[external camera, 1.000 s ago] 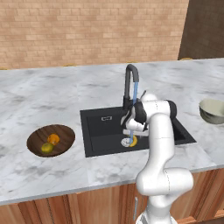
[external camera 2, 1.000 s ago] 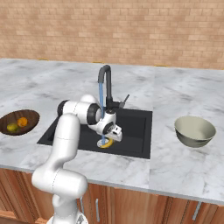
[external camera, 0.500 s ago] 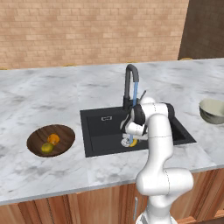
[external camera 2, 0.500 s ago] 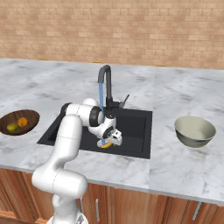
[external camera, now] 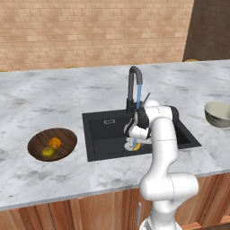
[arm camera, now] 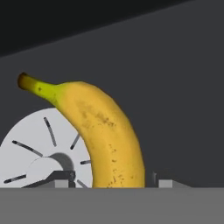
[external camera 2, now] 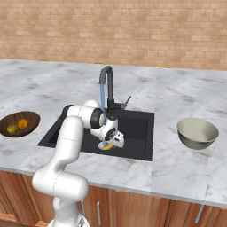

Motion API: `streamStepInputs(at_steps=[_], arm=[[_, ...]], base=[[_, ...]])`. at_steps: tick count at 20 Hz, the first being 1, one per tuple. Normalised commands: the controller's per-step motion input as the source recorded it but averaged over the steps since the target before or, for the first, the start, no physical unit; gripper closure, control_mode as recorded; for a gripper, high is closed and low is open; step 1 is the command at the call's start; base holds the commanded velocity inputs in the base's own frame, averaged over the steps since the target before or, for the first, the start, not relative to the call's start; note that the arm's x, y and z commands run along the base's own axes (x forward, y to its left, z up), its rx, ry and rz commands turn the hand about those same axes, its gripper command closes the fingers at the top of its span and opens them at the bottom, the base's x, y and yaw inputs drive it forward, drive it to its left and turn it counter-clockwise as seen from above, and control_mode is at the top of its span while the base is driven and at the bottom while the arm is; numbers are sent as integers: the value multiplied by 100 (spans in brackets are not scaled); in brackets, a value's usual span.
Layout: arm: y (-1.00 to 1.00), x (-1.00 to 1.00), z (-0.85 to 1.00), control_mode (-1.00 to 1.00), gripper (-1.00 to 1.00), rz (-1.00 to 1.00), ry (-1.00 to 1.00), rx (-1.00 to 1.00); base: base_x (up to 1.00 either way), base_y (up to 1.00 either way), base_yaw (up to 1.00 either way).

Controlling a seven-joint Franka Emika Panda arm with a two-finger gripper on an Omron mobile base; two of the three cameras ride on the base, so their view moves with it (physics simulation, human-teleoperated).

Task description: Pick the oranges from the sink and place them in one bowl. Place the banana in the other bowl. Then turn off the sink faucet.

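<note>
1. The banana (arm camera: 107, 140) lies on the floor of the black sink (external camera: 103, 134), partly over the round silver drain (arm camera: 39, 148).
2. The gripper (arm camera: 109, 180) is down in the sink with one finger tip (arm camera: 61, 178) on each side of the banana.
3. The finger tips sit close beside the banana, but I cannot tell if they are squeezing it yet.
4. The tall dark faucet (external camera: 134, 87) stands behind the sink, and a thin blue stream of water (external camera: 138, 96) runs down from it.
5. The two oranges (external camera: 51, 147) sit side by side in the brown wooden bowl (external camera: 67, 137) on the counter (external camera: 49, 94), one bright orange and one yellow-green.
6. The pale grey bowl (external camera 2: 197, 133) stands on the counter on the other side of the sink, well apart from the wooden bowl.
</note>
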Motion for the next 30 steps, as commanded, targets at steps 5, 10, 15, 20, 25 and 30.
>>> streamStepInputs(at_steps=[5, 10, 15, 20, 25, 30], arm=[[0, 0, 0, -100, 100, 0, 0, 0], [-4, 0, 17, -100, 100, 0, 0, 0], [-25, 0, 49, -100, 100, 0, 0, 0], [-9, -5, 38, -100, 100, 0, -7, 0], [0, -26, 13, -100, 100, 0, -21, 0], [0, -35, 14, -100, 100, 0, -22, 0]], base=[[0, 0, 0], [0, 0, 0], [0, 0, 0], [0, 0, 0], [0, 0, 0], [0, 0, 0]])
